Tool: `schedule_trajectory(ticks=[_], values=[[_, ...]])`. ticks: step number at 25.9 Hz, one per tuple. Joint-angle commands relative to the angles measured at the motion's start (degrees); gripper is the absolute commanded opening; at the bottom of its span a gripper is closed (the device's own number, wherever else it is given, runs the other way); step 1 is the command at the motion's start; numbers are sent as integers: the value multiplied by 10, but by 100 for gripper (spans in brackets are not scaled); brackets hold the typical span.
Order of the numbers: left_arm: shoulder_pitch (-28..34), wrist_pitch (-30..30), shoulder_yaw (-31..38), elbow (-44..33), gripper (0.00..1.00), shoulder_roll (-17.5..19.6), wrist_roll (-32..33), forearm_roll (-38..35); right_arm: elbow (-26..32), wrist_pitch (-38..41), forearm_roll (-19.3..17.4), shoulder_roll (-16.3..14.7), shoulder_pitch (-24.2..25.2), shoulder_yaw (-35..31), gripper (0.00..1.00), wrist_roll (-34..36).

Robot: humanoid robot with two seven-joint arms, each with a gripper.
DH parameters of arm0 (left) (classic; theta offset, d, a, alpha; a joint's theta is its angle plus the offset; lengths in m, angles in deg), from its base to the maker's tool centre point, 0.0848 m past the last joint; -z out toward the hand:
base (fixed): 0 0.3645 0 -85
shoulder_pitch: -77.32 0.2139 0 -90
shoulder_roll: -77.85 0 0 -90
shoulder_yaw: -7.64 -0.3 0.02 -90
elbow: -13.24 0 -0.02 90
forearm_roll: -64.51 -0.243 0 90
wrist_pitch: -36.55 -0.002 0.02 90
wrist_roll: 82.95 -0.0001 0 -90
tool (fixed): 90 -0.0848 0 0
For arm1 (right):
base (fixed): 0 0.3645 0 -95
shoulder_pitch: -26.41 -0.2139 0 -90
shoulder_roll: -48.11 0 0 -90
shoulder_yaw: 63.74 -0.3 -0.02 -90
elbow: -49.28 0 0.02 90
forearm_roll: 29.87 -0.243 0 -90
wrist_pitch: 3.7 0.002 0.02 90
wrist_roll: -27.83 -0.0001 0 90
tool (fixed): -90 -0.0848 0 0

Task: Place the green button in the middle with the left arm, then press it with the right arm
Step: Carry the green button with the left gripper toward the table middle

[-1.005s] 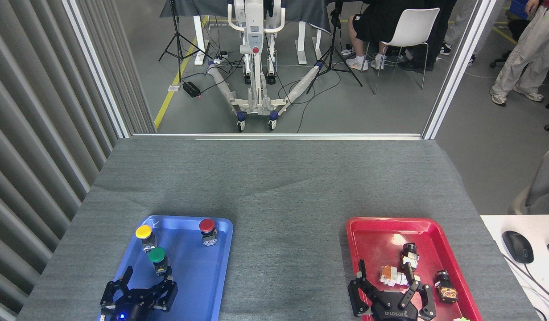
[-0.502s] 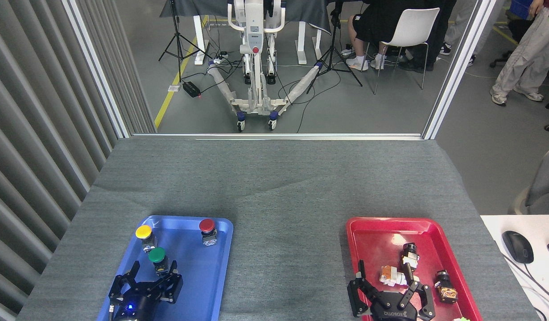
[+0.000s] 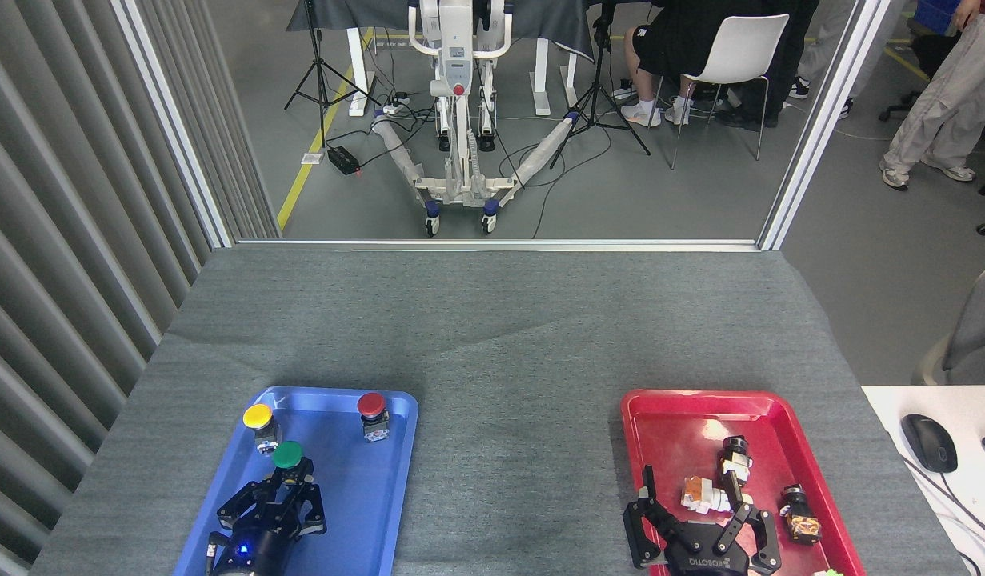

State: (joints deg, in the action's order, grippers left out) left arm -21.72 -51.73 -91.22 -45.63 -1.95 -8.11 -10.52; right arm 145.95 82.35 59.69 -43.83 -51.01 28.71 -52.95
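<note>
The green button (image 3: 287,455) stands upright in the blue tray (image 3: 364,512), toward the tray's left side, just beside and nearer than the yellow button (image 3: 258,417), and well apart from the red button (image 3: 371,406) at the tray's far right corner. The left tool (image 3: 288,486) reaches up from the bottom edge over the same tray, its black fingers (image 3: 310,494) drawn in on either side of the green button's black-and-silver base, directly under the domed cap; from this angle the fingers seem to be closed against the base, though the contact itself is hidden by the tool's own body, so I cannot tell for certain whether it grips. A small blue light glows on the left wrist. The middle (image 3: 516,472), the bare grey woven cover of the desk between the two trays, lies well to the right of the green button. The right tool (image 3: 704,512) hangs over the near end of the red tray (image 3: 660,416), released, its fingers spread wide apart and holding nothing. In the red tray lie a black-and-white switch part (image 3: 732,456), an orange-and-white part (image 3: 700,494) touching it, and a small black-and-orange part (image 3: 800,516) near the right rim. A computer mouse (image 3: 928,442) rests on a white surface beside the desk.
</note>
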Motion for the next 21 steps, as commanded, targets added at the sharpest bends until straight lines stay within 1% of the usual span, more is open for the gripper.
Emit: schedule_trajectory(ticks=[1, 3, 4, 6, 8, 9, 11, 15, 18, 21], values=[[3, 49, 0, -10, 0, 4, -36, -1, 0, 1, 1, 0, 0, 0, 100, 0], [5, 87, -2, -35, 0, 9, -57, -9, 0, 0, 1, 0, 0, 0, 100, 0], [6, 118, -12, -57, 0, 16, -69, -28, 0, 0, 1, 0, 0, 0, 100, 0], [-3, 171, -65, -97, 0, 32, -85, -88, 0, 1, 1, 0, 0, 0, 100, 0], [-16, 175, -120, -128, 0, 31, -81, -131, 0, 1, 1, 0, 0, 0, 100, 0], [-23, 174, -146, -131, 0, 27, -80, -140, 0, 1, 1, 0, 0, 0, 100, 0], [-35, 171, -186, -127, 0, 9, -73, -138, 0, 1, 1, 0, 0, 0, 100, 0], [-52, 181, -222, -96, 0, -26, -13, -138, 0, 1, 1, 0, 0, 0, 100, 0], [-70, 183, -241, -54, 0, -46, 9, -139, 0, 1, 1, 0, 0, 0, 100, 0], [-86, 197, -245, -11, 0, -69, 36, -138, 0, 2, 1, 0, 0, 0, 100, 0]])
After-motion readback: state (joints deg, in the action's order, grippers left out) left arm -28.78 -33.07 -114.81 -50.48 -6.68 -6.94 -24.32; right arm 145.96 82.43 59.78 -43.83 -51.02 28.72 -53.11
